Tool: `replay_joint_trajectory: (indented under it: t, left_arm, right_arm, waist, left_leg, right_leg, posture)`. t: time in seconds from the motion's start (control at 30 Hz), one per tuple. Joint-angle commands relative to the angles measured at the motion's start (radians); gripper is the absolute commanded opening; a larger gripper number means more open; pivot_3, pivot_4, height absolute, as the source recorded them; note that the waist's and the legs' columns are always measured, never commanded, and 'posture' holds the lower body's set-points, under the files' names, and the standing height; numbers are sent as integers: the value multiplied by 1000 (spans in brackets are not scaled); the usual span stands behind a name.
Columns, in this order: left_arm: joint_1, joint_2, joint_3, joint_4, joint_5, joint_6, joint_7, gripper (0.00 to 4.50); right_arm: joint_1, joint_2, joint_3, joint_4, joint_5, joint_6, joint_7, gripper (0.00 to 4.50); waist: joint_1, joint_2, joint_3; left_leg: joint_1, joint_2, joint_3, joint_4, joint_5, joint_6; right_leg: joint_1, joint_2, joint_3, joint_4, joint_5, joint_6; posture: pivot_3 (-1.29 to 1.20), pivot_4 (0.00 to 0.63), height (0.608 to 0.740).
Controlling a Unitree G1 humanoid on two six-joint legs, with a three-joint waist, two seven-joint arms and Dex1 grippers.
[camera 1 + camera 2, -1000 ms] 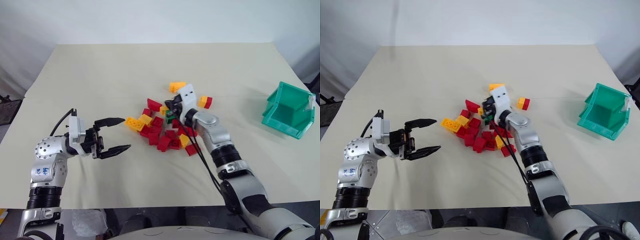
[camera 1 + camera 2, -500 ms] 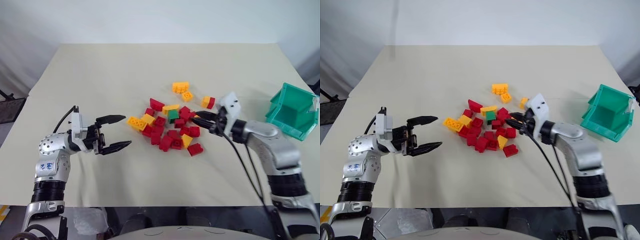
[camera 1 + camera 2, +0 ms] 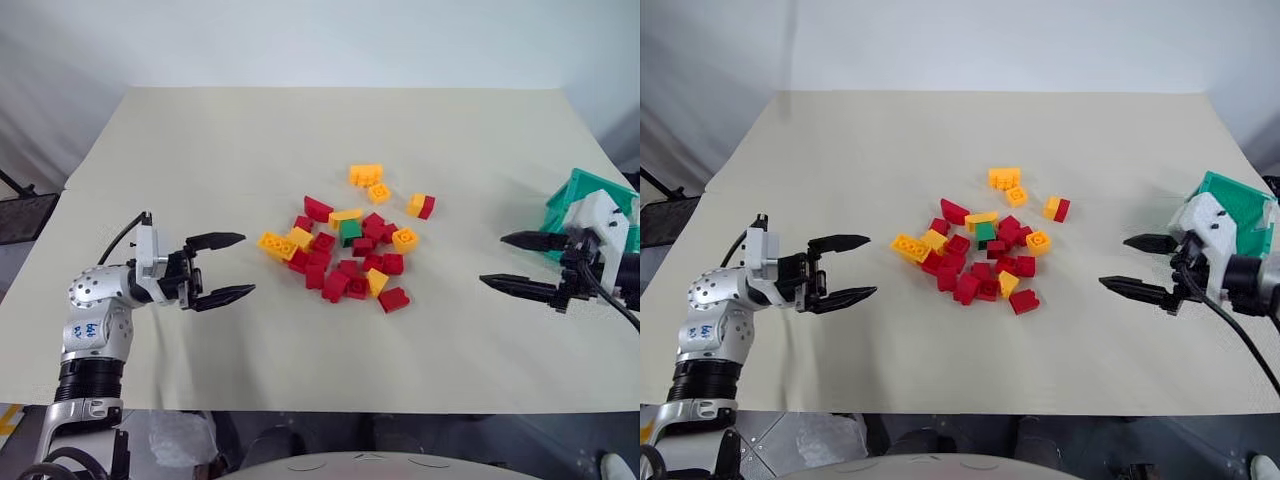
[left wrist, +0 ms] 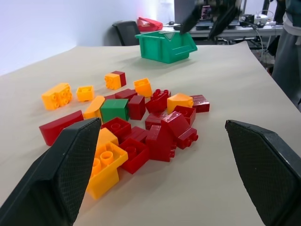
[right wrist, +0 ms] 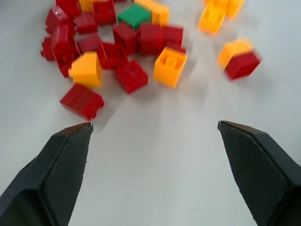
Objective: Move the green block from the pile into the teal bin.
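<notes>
The green block (image 3: 349, 230) lies in the pile (image 3: 345, 250) of red and yellow-orange bricks at the middle of the table, and shows too as the green block (image 4: 114, 109) and green block (image 5: 134, 15) in the wrist views. My right gripper (image 3: 522, 262) hangs open and empty well right of the pile, just in front of the teal bin (image 3: 590, 195). On the left side my left gripper (image 3: 228, 268) is open and empty, pointing toward the pile. The teal bin (image 4: 165, 46) stands beyond the pile in the left wrist view.
The table (image 3: 250, 140) is covered in beige cloth. A few bricks sit apart from the pile: two yellow-orange ones (image 3: 368, 180) behind it and a yellow-and-red pair (image 3: 420, 205) to its right. Office chairs and a desk show beyond the table in the left wrist view.
My right gripper, which was shut down in the pile at the green block, has opened and pulled away to the right, empty. The green block stays in the pile. The left gripper has drifted slightly back from the pile.
</notes>
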State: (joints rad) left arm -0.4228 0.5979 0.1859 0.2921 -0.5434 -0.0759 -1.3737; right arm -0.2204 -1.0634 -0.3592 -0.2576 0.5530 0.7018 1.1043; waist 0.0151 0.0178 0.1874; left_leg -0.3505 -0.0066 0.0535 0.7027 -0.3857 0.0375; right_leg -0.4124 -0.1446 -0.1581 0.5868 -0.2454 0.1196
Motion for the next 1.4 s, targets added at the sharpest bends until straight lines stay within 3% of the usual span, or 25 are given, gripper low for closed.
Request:
replay_joint_trajectory:
  t: [0.03, 0.2, 0.33, 0.57, 0.9, 1.23, 1.4]
  left_arm:
    - [-17, 7, 11, 1, -1, -12, -6, 4500]
    - [-29, 1, 10, 1, 2, -15, 1, 4500]
    - [-23, -12, 6, -3, 4, -30, 2, 4500]
    - [19, -58, -19, -56, 1, -50, 6, 4500]
    - [50, -61, -13, -103, 0, -55, 31, 4500]
    - [60, -57, -9, -121, -3, -50, 50, 4500]
    - [59, -59, -10, -117, -2, -53, 54, 4500]
  right_arm:
    - [-86, 18, 54, -74, 27, 49, -70, 4461]
    - [-362, 178, 325, -56, -23, 124, -177, 4461]
    - [-586, 347, 556, 151, -180, 100, -222, 4461]
    - [-802, 551, 774, 542, -376, -63, -167, 4461]
    - [-897, 644, 831, 833, -551, -223, -130, 4461]
    - [-888, 582, 866, 750, -629, -169, 61, 4461]
    - [-884, 596, 859, 739, -641, -144, 73, 4461]
  waist:
    - [-1, 0, 0]
    - [-14, 0, 0]
    - [-20, 0, 0]
    - [-23, -1, 0]
    - [-29, -1, 0]
    - [-42, -1, 0]
    - [-43, -1, 0]
  left_leg:
    - [0, 0, 0, 0, 0, 0]
    - [0, 1, 0, 2, 0, 0]
    - [-2, 0, 0, 2, 0, 0]
    - [-5, -2, -2, 2, 0, 0]
    - [-4, 0, -2, 3, 0, 0]
    - [-2, 0, -2, 3, 0, 0]
    - [-2, 0, -2, 3, 0, 0]
  right_leg:
    - [0, 0, 0, 0, 0, 0]
    - [0, 0, 0, 1, 1, -2]
    - [-1, 0, 0, 1, 1, -1]
    - [-2, 0, -2, 0, 1, -1]
    - [-2, 0, -2, 0, 1, -1]
    - [-1, 0, -2, 1, 1, -1]
    - [-1, 1, -2, 1, 1, -1]
  posture:
    - [0, 150, 740]
    - [0, 150, 740]
    - [0, 150, 740]
    - [0, 150, 740]
    - [0, 150, 740]
    - [0, 150, 740]
    - [0, 150, 740]
